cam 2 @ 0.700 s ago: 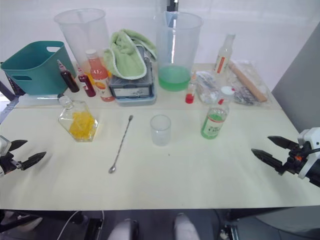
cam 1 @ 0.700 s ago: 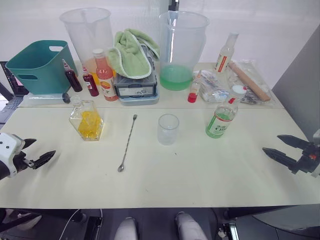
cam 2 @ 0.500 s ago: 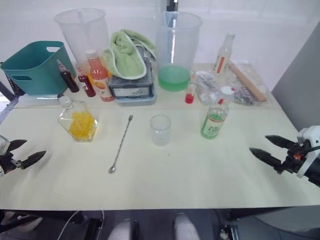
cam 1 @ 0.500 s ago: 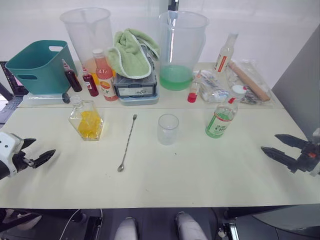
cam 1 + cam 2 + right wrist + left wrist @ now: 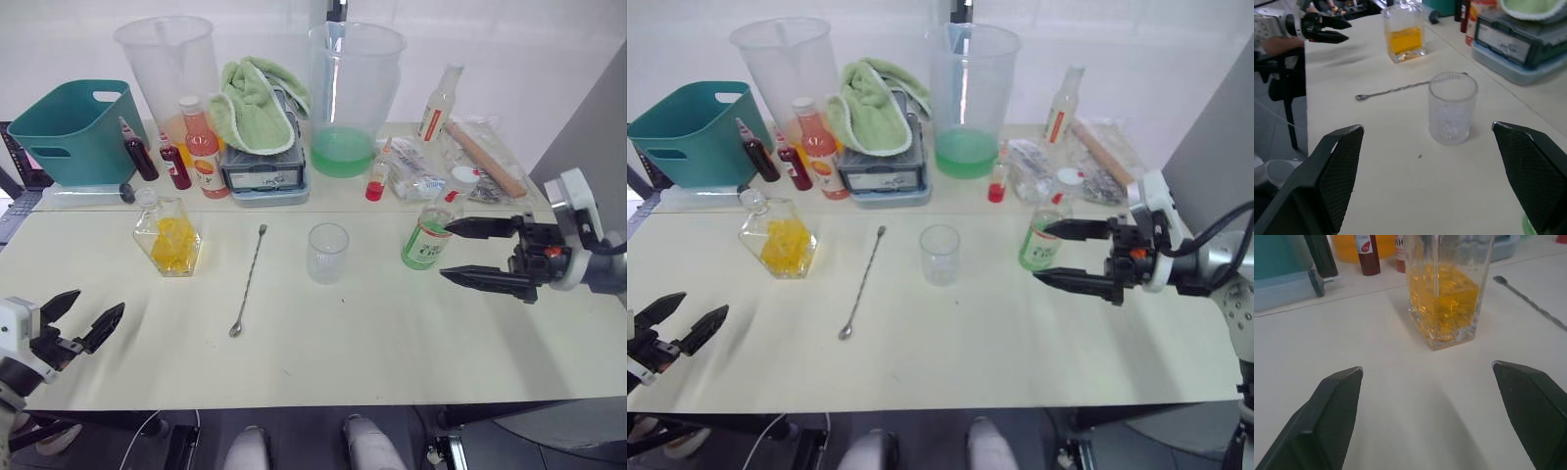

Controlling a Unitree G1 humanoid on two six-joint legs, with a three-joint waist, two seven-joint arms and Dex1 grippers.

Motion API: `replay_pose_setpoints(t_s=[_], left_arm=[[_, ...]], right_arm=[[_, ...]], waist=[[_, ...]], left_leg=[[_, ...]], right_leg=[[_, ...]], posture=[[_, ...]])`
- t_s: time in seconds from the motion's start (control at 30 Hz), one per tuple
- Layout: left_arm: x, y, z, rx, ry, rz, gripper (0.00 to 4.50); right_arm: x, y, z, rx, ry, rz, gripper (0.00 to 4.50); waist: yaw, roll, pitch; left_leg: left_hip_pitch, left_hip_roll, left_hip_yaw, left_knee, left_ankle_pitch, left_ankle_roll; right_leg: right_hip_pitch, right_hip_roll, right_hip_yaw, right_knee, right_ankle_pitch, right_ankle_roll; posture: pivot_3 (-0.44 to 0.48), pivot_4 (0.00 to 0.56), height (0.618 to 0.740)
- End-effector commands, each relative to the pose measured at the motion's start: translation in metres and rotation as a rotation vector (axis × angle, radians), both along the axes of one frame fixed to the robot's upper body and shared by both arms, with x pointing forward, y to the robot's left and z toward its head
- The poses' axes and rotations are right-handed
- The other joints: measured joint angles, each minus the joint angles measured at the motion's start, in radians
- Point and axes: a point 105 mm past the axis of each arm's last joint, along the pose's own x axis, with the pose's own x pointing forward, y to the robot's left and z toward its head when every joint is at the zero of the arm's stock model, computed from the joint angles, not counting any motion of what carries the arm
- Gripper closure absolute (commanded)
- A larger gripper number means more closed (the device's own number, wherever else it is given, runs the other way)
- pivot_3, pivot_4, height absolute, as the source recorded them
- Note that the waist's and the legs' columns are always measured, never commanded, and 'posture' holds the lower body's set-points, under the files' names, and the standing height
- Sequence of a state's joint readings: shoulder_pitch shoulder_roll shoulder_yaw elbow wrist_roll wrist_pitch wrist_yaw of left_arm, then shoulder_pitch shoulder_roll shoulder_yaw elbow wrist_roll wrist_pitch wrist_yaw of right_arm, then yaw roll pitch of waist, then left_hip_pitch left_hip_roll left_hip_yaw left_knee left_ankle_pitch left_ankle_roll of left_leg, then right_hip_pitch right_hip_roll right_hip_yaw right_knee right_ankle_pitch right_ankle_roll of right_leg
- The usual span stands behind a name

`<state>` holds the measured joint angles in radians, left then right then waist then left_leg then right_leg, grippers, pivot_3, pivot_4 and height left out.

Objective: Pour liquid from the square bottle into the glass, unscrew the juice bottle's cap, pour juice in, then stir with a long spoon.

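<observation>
On the bench (image 5: 392,343), the right end effector (image 5: 449,252) at mid-right spreads its fingers wide beside the juice bottle (image 5: 431,225) without touching it, the left end effector (image 5: 90,316) hangs wide open at lower left, and the square bottle (image 5: 168,232), long spoon (image 5: 249,281) and glass (image 5: 327,253) stand mid-frame.

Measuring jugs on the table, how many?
2, both along the back edge. The left jug stands behind the small dark-red bottles; the right jug, holding green liquid, stands right of the green towel. None seems hidden behind the clutter, though I can't rule it out.
</observation>
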<state>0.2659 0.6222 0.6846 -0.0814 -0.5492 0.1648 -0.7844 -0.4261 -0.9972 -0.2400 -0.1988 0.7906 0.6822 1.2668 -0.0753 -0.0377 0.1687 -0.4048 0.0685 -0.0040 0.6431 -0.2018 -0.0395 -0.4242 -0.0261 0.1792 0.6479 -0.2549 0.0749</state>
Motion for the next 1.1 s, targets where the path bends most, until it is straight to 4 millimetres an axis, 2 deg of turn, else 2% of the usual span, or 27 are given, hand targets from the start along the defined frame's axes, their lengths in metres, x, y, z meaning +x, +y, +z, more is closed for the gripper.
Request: replay_pose_setpoints(t_s=[0.03,0.13,0.27,0.43,0.7,0.83,1.1], left_arm=[[0.001,-0.005,0.014,0.052,-0.072,0.1,0.0],[0.004,-0.02,0.018,0.019,-0.104,0.096,0.0],[0.024,-0.054,0.022,-0.067,-0.161,0.09,0.0],[0.042,-0.066,0.027,-0.108,-0.206,0.128,0.0],[0.066,-0.066,0.023,-0.129,-0.201,0.211,0.0],[0.081,-0.07,0.02,-0.142,-0.177,0.199,0.0],[0.101,-0.072,0.033,-0.156,-0.196,0.195,0.0]], right_arm=[[-0.005,0.012,0.009,-0.002,-0.031,0.067,0.05],[-0.004,0.016,0.011,0.001,-0.067,0.074,0.05],[0.0,0.021,0.009,0.027,-0.097,0.064,0.05],[0.001,0.017,0.01,0.016,-0.112,0.038,0.05],[0.001,0.009,0.011,-0.001,-0.13,-0.001,0.05],[0.004,0.002,0.005,-0.047,-0.14,-0.036,0.05],[0.006,-0.001,0.006,-0.051,-0.155,-0.053,0.05]], waist=[[0.007,0.0,0.0],[0.011,-0.001,0.0],[0.013,-0.001,0.0],[0.006,-0.001,0.0],[0.007,-0.001,0.0],[0.011,-0.001,0.0],[0.007,-0.001,0.0]], left_leg=[[0.0,0.0,0.0,0.0,0.0,0.0],[-0.001,-0.001,0.0,0.001,0.0,0.0],[0.0,-0.001,0.0,0.001,0.0,0.0],[-0.001,-0.001,-0.001,0.002,0.0,0.0],[-0.001,-0.001,-0.002,0.002,0.0,0.0],[-0.001,-0.002,-0.003,0.002,0.0,0.0],[-0.001,-0.002,-0.003,0.002,0.0,0.0]], right_leg=[[0.0,0.0,0.0,0.0,0.0,0.0],[0.0,0.0,0.0,0.0,0.0,0.0],[0.001,0.0,0.0,-0.001,0.001,0.001],[0.001,0.001,0.0,0.0,0.001,0.001],[0.002,0.001,0.0,0.0,0.001,0.001],[0.002,0.001,0.0,0.0,0.002,0.002],[0.002,0.001,0.0,0.0,0.002,0.002]], posture=[[0.0,0.15,0.727],[0.0,0.15,0.727],[0.0,0.15,0.727],[0.0,0.15,0.727],[0.0,0.15,0.727],[0.0,0.15,0.727],[0.0,0.15,0.727]])
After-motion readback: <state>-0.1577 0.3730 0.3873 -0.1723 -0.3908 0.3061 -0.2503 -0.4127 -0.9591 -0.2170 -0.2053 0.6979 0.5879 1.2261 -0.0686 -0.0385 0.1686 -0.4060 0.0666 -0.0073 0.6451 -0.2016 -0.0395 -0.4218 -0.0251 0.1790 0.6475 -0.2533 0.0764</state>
